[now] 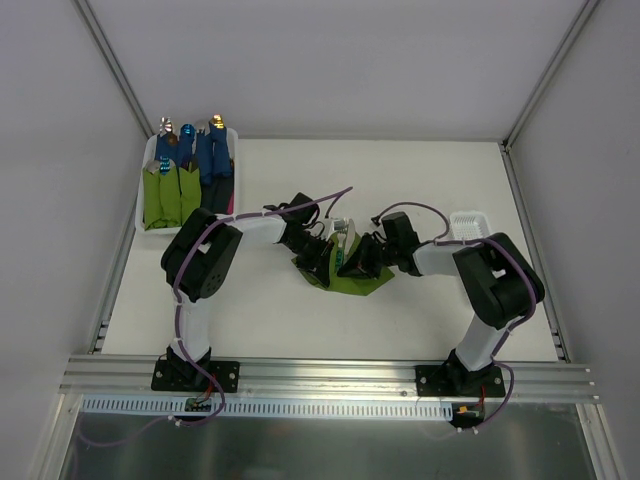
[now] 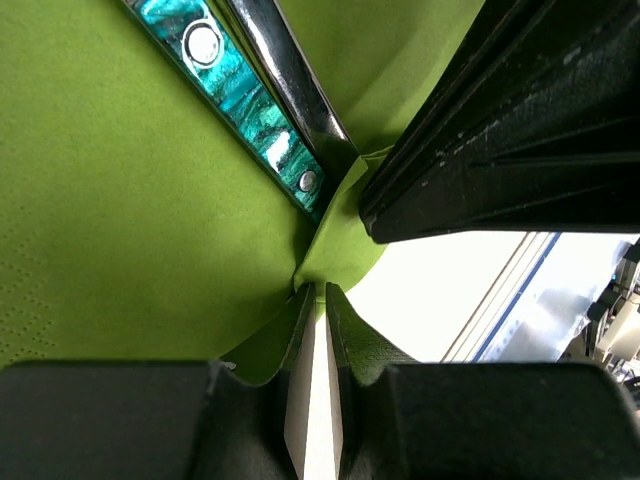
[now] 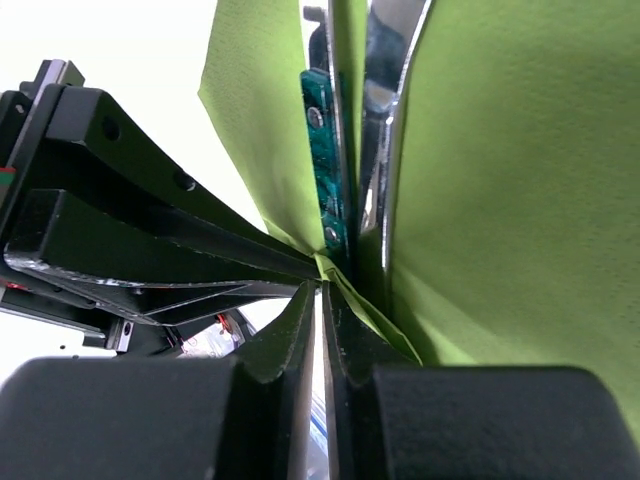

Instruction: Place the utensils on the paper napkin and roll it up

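Left gripper [image 2: 317, 290] is seen with its jaws drawn to a thin slit, and a folded corner of the paper napkin [image 2: 130, 200] is caught at their tips. Well off to its left, and farther from the arm bases, a white basket [image 1: 143, 200] is set on the table [image 1: 420, 310], packed with green and blue rolled bundles [image 1: 185, 175].

Just beyond the left fingertips the napkin is spread as a broad lime-green sheet and is gathered upward toward the pinch. The utensils [image 2: 245, 100] are laid on it close ahead of the tips: a teal handle with two rivets is shown, and a dark, shiny metal piece runs alongside it. Whether the two pieces touch cannot be told. From above, a silver head is seen jutting out of the napkin on the far side of both tools.

Right gripper [image 3: 320, 288] is brought in from the opposite side, nose to nose with the left one. Its jaws are likewise closed to a narrow slit, and a crease of the napkin is held at their tips. Directly ahead of them the teal handle is seen with its riveted face showing on the open green napkin, with bright metal just to its right. Beyond this gripper's wrist, further right, a small white tray [image 1: 468, 222] is placed on the table.
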